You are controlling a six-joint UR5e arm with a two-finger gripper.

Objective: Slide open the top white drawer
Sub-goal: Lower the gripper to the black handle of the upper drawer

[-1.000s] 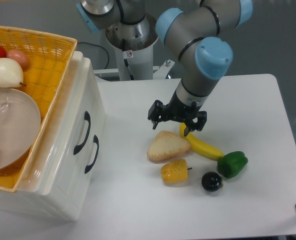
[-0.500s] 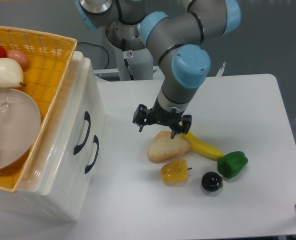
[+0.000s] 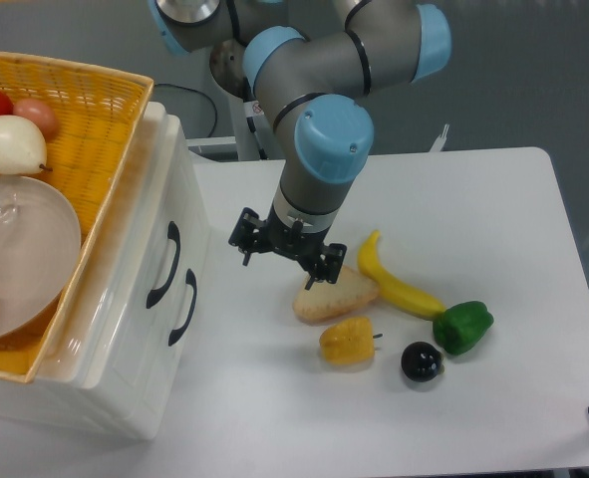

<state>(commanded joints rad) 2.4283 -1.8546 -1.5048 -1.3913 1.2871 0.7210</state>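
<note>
My gripper (image 3: 286,250) hangs with its fingers spread wide, holding nothing. The top white drawer (image 3: 164,261) sits shut to its left, near but apart. Its black handle runs roughly crosswise to my approach, so I'd reach leftward.

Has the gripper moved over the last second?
Yes. The gripper has moved left, from above the banana toward the top white drawer, and is now over the left edge of the bread slice.

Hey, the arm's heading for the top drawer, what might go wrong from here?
The gripper hangs open well above the left edge of the bread slice, but a low sweep could knock it. The top white drawer's black handle sits close above the lower drawer's handle, so it might hook the wrong one. The wicker basket on the cabinet could shift when the drawer is pulled.
</note>
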